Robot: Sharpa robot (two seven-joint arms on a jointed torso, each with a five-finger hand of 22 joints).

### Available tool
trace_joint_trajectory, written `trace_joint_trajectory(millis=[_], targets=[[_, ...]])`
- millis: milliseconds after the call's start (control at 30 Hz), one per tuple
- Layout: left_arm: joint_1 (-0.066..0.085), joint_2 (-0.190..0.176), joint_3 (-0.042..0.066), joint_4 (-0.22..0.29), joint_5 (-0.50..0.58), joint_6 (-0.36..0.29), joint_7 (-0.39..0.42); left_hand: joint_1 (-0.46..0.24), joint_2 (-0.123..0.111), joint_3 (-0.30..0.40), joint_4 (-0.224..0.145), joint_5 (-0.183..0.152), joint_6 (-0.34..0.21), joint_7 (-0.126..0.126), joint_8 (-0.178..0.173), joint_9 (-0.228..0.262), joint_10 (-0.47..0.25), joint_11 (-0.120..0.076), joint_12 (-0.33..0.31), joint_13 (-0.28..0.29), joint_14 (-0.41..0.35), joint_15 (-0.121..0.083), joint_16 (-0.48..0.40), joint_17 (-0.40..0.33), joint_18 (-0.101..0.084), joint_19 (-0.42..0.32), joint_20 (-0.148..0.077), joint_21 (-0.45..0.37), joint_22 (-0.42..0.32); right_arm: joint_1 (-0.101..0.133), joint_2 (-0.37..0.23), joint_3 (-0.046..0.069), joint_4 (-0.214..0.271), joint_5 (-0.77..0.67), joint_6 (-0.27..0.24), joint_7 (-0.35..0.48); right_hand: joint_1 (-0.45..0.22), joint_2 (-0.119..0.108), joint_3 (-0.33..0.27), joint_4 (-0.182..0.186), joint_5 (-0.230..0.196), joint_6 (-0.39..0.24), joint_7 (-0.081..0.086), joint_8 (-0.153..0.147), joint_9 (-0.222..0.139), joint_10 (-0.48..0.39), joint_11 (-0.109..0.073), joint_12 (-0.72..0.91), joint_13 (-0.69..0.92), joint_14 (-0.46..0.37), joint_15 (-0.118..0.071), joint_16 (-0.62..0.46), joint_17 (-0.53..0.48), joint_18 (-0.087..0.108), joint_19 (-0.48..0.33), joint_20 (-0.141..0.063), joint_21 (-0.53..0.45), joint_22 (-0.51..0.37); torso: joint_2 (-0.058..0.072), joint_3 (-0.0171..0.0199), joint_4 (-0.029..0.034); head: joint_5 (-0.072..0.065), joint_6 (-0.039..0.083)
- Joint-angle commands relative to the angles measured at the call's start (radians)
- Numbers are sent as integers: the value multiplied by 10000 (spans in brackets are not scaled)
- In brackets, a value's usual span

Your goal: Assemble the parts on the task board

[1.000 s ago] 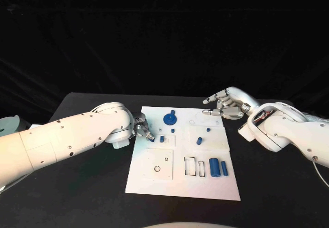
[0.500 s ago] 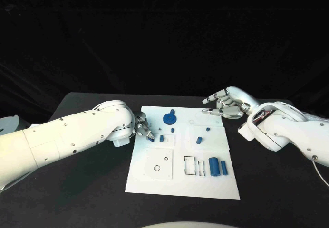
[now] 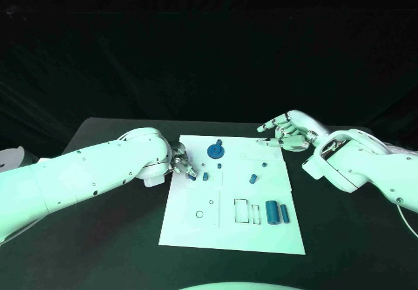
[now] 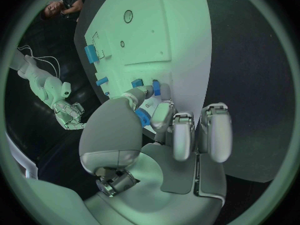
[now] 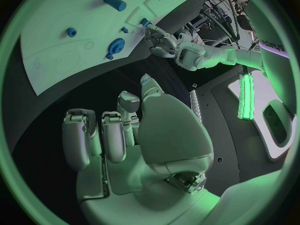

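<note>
The white task board [image 3: 228, 226] lies mid-table. My left hand [image 3: 180, 164] is at the board's left edge and pinches a small blue part [image 4: 142, 116] between thumb and a finger, close above the board. A short blue peg [image 3: 205, 176] stands just beside those fingertips. A blue gear [image 3: 216, 150] sits near the far edge, also seen as the gear [image 5: 115, 46]. Another blue piece [image 3: 252, 178] lies mid-board, and two blue cylinders [image 3: 277, 212] lie at the near right. My right hand [image 3: 286, 134] hovers over the board's far right corner, fingers apart, holding nothing.
Black outlined recesses [image 3: 246, 211] and a small hole [image 3: 199, 214] mark the board's near half. The black table [image 3: 113, 241] runs bare around the board. My left forearm [image 3: 96, 172] crosses the table's left side, and my right forearm [image 3: 366, 169] the right side.
</note>
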Motion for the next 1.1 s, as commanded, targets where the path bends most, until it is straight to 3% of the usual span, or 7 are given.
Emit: trace_joint_trajectory(millis=[33,567,1100], targets=[[-118,97,-79,69,76,163,-8,-60,51,-71,12,-37,437,-344,-50,-49,48,-17,62,30,1069,-60,31,2631,-158,725,-80,51,1807,-6,13,1,1,-40,137,22,22,71,-50,-12,71,57,-24,3,11,-67,-36,-45,-12,835,-23,-60,1680,115,168,4,-30,832,-3,0,-3,6,17],[-117,161,-77,81,76,-4,1,-304,145,-515,280,-22,620,-389,-88,-172,147,-54,139,82,1069,-88,31,2631,-190,774,-108,160,1929,-7,42,1,-33,-40,175,26,62,103,-95,-19,282,62,-27,1,9,-75,-41,-58,-46,836,-29,-69,1674,115,170,-1,-35,830,2,-1,-2,-11,4],[-116,171,-76,-27,-175,581,-147,-348,73,-675,305,-22,684,-419,-79,-203,174,-74,144,69,1069,-100,31,2631,-201,790,-117,196,1971,-12,47,0,-44,-39,212,24,77,113,-107,-21,357,64,-29,1,9,-75,-43,-56,-53,837,-30,-68,1678,116,170,-3,-38,828,1,-6,3,1,-18]])
